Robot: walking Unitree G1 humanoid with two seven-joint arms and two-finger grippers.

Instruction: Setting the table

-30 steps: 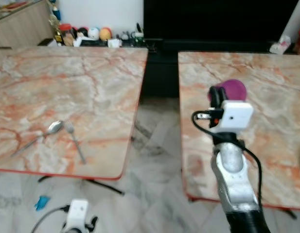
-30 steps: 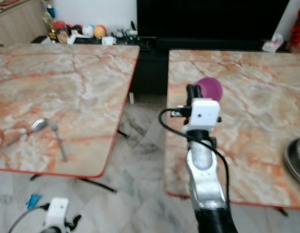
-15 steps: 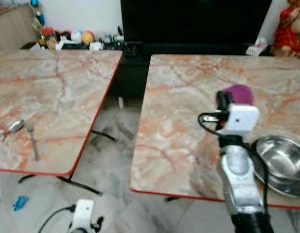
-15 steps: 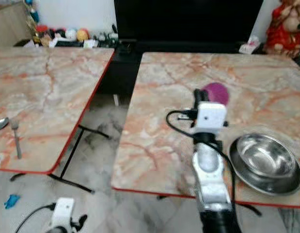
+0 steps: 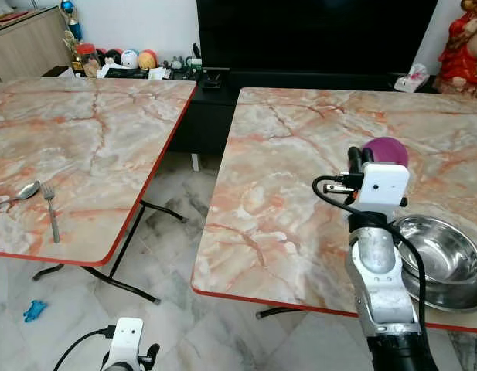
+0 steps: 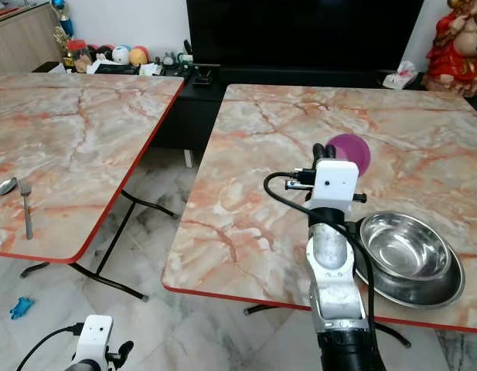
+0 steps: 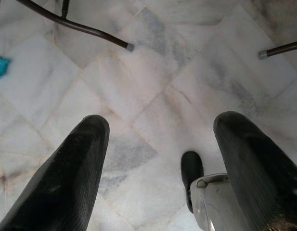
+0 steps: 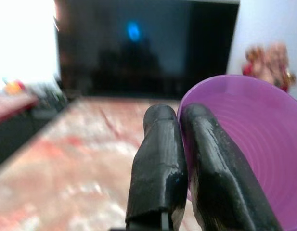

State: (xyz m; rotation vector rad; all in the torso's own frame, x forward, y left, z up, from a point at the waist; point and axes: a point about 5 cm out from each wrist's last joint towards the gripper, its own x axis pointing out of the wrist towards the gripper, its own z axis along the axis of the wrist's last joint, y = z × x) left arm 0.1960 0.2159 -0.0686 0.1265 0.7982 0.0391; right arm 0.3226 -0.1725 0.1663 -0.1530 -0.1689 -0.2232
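My right gripper [image 5: 359, 156] is raised over the right marble table [image 5: 277, 209], shut on the rim of a purple plastic cup [image 5: 387, 150]. The wrist view looks into the cup [image 8: 249, 144], its wall pinched between the two black fingers [image 8: 160, 159]. A stainless steel bowl [image 5: 435, 259] rests on that table to the right of my arm, near the front edge. On the left table [image 5: 83, 147] a spoon [image 5: 20, 193] and a fork [image 5: 52, 213] lie side by side near the front. My left gripper [image 7: 158, 168] hangs low over the floor, open and empty.
A gap of marble floor [image 5: 165, 232] with folding table legs [image 5: 134, 255] separates the two tables. A blue scrap [image 5: 33, 311] lies on the floor. Behind stand a large black TV [image 5: 315, 35], a shelf of small items [image 5: 134, 62] and a red figurine [image 5: 466, 42].
The view has swung right: the left table with spoon and fork slid toward the left edge, and the steel bowl came into sight. The right gripper still holds the purple cup.
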